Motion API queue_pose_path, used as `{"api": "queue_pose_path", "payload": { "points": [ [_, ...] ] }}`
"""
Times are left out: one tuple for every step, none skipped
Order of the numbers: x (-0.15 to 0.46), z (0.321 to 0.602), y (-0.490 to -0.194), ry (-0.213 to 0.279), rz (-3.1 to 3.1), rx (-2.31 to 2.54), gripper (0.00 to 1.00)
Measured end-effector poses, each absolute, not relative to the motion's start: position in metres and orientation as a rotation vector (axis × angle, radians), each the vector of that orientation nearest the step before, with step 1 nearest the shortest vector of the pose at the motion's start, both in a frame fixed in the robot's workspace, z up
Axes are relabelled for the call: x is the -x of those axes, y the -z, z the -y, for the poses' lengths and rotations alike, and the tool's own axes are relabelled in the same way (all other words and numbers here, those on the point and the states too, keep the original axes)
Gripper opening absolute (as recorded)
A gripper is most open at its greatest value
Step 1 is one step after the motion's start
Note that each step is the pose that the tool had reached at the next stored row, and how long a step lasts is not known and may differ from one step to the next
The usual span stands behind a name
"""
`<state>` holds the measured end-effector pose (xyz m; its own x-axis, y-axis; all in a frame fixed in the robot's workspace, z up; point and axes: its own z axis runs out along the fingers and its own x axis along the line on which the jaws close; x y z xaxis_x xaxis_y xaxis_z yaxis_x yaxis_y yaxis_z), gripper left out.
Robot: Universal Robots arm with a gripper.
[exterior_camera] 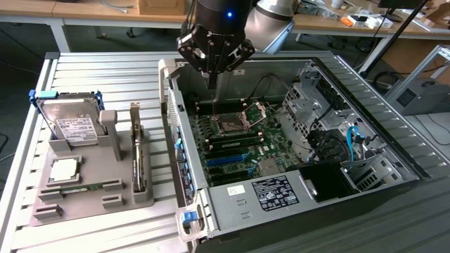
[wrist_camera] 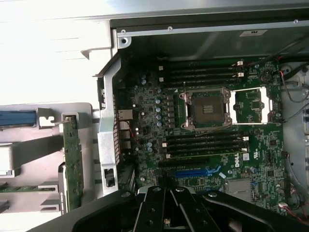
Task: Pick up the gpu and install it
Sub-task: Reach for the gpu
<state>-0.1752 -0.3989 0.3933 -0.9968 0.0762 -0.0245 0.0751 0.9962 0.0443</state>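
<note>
Hanging above the open computer case (exterior_camera: 393,158), the gripper (exterior_camera: 212,79) has its two fingers pressed together into one narrow point, and there is nothing between them, so it carries no part. The tip stands over the motherboard (exterior_camera: 235,153), at the end that is farther from the exterior camera, close to the CPU socket (exterior_camera: 232,124), and as far as I can judge it does not touch the board. The gpu (exterior_camera: 138,153) is not inside the case. It stands on its long edge in a slot of the grey holder (exterior_camera: 91,203), which lies on the table on the exterior view's left of the case. Between the gripper and the gpu rises the side wall (exterior_camera: 172,121) of the case, so from the tool the card lies across this wall, toward the exterior view's left and somewhat nearer to the camera. Its long axis runs almost parallel to that wall, from the near side of the holder to the far side. In the wrist view the gpu (wrist_camera: 73,162) appears as a thin green strip seen from above. A hard drive (exterior_camera: 70,124) stands in the same holder, further to the exterior view's left, apart from the card. The pick-up is not yet done.
</note>
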Motion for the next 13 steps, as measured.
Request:
{"api": "queue_pose_path", "payload": {
  "points": [
    [0.1758,0.3989,-0.3933,-0.068,-3.113,-0.118,0.10],
    [0.1763,0.3989,-0.3933,-0.068,-3.113,-0.118,0.10],
    [0.1768,0.3989,-0.3933,-0.068,-3.112,-0.118,0.10],
    [0.1772,0.3989,-0.3933,-0.068,-3.112,-0.118,0.10],
    [0.1776,0.3989,-0.3933,-0.068,-3.112,-0.118,0.10],
    [0.1780,0.3989,-0.3933,-0.068,-3.112,-0.118,0.10],
    [0.1784,0.3989,-0.3933,-0.068,-3.112,-0.118,0.10],
    [0.1788,0.3989,-0.3933,-0.068,-3.113,-0.118,0.10],
    [0.1793,0.3989,-0.3933,-0.068,-3.113,-0.118,0.10],
    [0.1797,0.3989,-0.3933,-0.068,-3.112,-0.118,0.10],
    [0.1801,0.3989,-0.3933,-0.068,-3.112,-0.118,0.10],
    [0.1804,0.3989,-0.3933,-0.068,-3.112,-0.118,0.10],
    [0.1809,0.3989,-0.3933,-0.068,-3.113,-0.118,0.10]
  ]
}}
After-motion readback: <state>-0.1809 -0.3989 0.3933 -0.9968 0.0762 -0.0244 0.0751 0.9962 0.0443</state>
